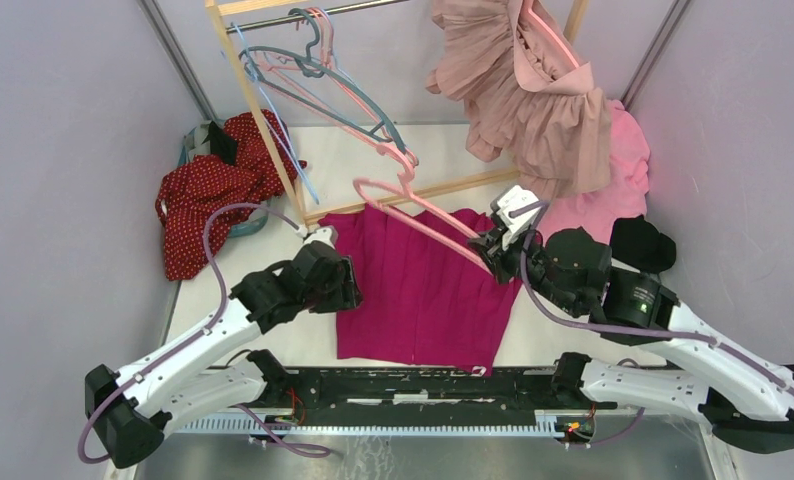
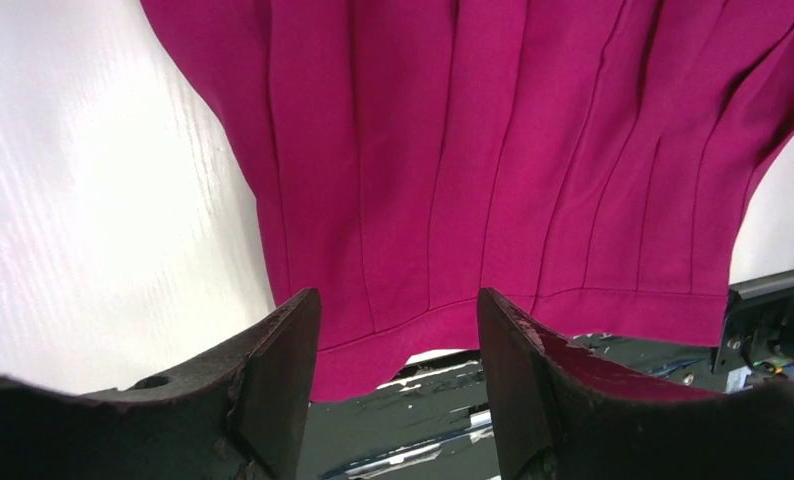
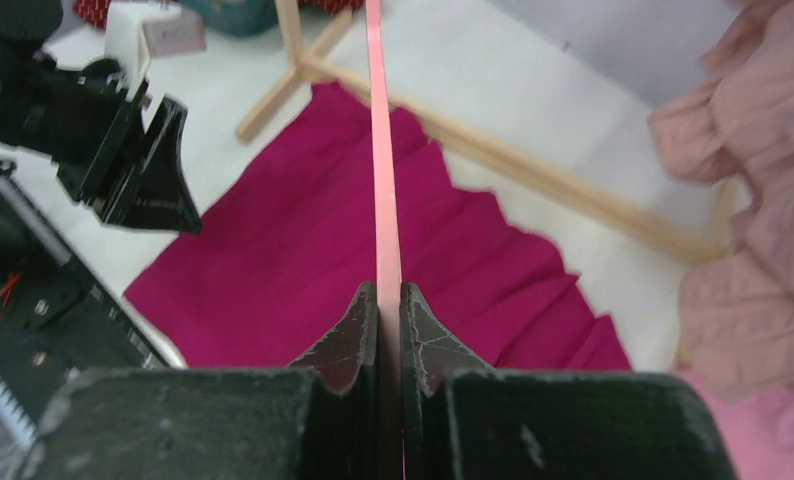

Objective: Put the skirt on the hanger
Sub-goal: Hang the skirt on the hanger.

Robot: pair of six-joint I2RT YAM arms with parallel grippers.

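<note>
A magenta pleated skirt point(image 1: 418, 290) lies flat on the white table between the arms; it also shows in the left wrist view point(image 2: 493, 150) and the right wrist view point(image 3: 303, 250). My right gripper point(image 1: 493, 250) is shut on a pink hanger point(image 1: 413, 215), held above the skirt's upper right part. In the right wrist view the hanger's bar point(image 3: 381, 150) runs straight out from between the closed fingers point(image 3: 358, 330). My left gripper point(image 1: 348, 285) is open and empty at the skirt's left edge. In the left wrist view its fingers point(image 2: 283, 370) frame the skirt's edge by the table's near edge.
A wooden rack point(image 1: 273, 130) stands behind the skirt, with several blue and pink hangers point(image 1: 313, 70) on its rail. A dusty pink ruffled garment point(image 1: 533, 90) hangs at the right, above a pink cloth point(image 1: 613, 190). A red dotted garment point(image 1: 208, 190) lies over a basket at the left.
</note>
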